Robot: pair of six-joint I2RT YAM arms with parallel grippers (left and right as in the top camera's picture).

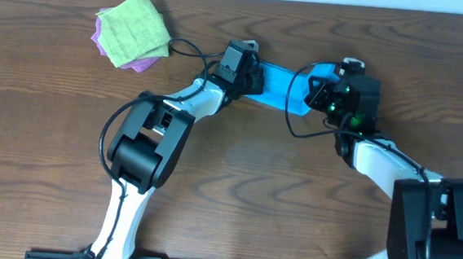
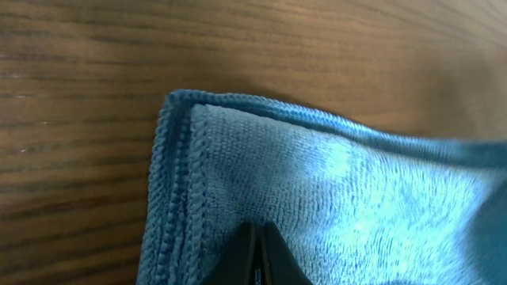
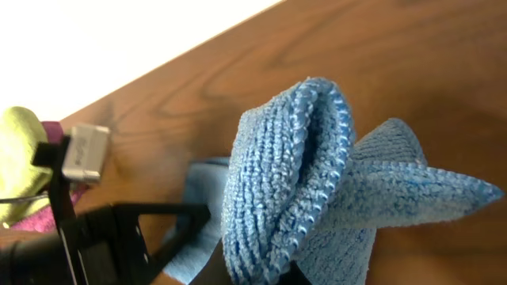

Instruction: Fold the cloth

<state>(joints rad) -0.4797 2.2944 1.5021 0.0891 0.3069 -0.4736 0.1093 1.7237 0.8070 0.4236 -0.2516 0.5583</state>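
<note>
One wooden surface (image 1: 43,133) fills the overhead view. Two arms work on it. The left arm (image 1: 145,144) rises from the bottom edge left of centre and bends toward the upper middle. The right arm (image 1: 429,225) rises from the lower right corner and bends up and leftward.

There are three cloths. The sky-blue cloth (image 1: 277,85) lies stretched as a band between the two wrists, just above the middle of the frame. A light green cloth (image 1: 134,26) sits in the upper left, on top of a purple cloth (image 1: 143,61) that shows only at its edges.

There are two tools. The left tool (image 2: 257,255) has its tips pressed together on the cloth, near a stitched corner lying flat; whether fabric is caught between them cannot be told. The right tool (image 1: 320,93) pinches the cloth's other end, which stands bunched and lifted off the surface, hiding most of the fingers.
</note>
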